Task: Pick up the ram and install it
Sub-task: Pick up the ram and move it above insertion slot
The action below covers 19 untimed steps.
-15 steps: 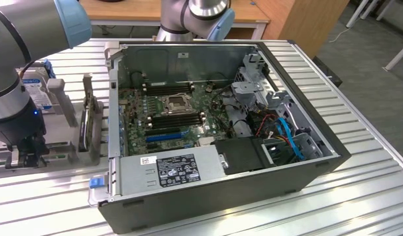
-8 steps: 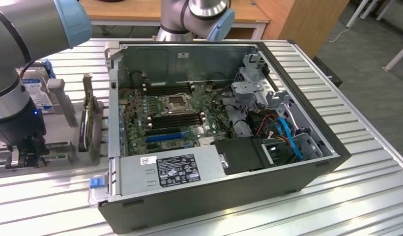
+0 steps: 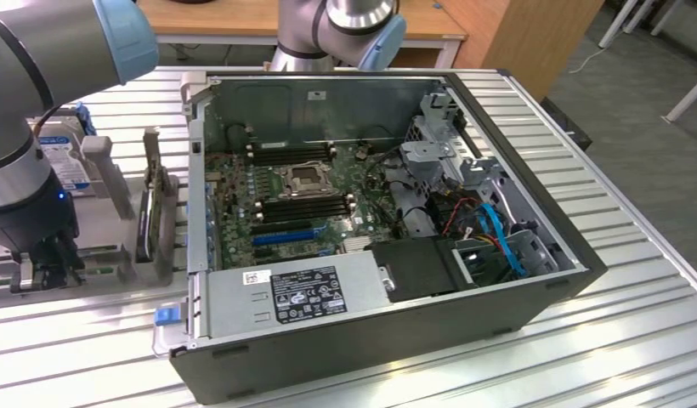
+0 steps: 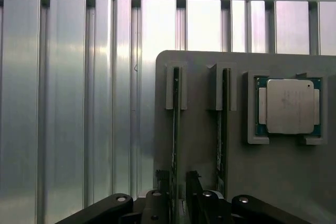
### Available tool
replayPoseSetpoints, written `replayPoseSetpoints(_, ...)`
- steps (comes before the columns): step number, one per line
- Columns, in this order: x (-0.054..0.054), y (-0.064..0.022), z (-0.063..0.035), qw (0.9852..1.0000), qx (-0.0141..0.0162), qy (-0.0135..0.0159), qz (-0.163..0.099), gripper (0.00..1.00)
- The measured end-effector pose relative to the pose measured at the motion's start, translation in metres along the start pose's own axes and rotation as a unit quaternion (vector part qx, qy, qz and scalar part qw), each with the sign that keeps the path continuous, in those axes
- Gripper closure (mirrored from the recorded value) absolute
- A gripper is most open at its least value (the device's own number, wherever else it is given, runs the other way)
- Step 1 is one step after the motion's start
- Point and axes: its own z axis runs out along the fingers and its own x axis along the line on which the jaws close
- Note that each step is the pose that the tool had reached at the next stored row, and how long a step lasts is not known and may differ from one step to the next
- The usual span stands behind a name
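Arm [image 3: 19,170] pointing down over tray [image 4: 199,129], fingers [image 4: 164,181] apart, straddling ram [image 4: 175,129].

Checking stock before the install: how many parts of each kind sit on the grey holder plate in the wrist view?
ram sticks: 2
processor chip: 1
Total: 3

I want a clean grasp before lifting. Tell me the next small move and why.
Probably close the jaws on the ram before any lift. They stand open astride its edge, one on each side with a gap, and it stands on edge in its holder slot.
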Motion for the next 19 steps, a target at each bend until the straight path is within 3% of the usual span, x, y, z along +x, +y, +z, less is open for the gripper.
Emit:
replayPoseSetpoints(5, 0.0001, -0.0001, 0.0, 1.0, 0.0, 0.0, 0.0, 0.75)
replayPoseSetpoints(8, 0.0001, -0.0001, 0.0, 1.0, 0.0, 0.0, 0.0, 0.86)
replayPoseSetpoints(19, 0.0001, -0.0001, 0.0, 1.0, 0.0, 0.0, 0.0, 0.86)
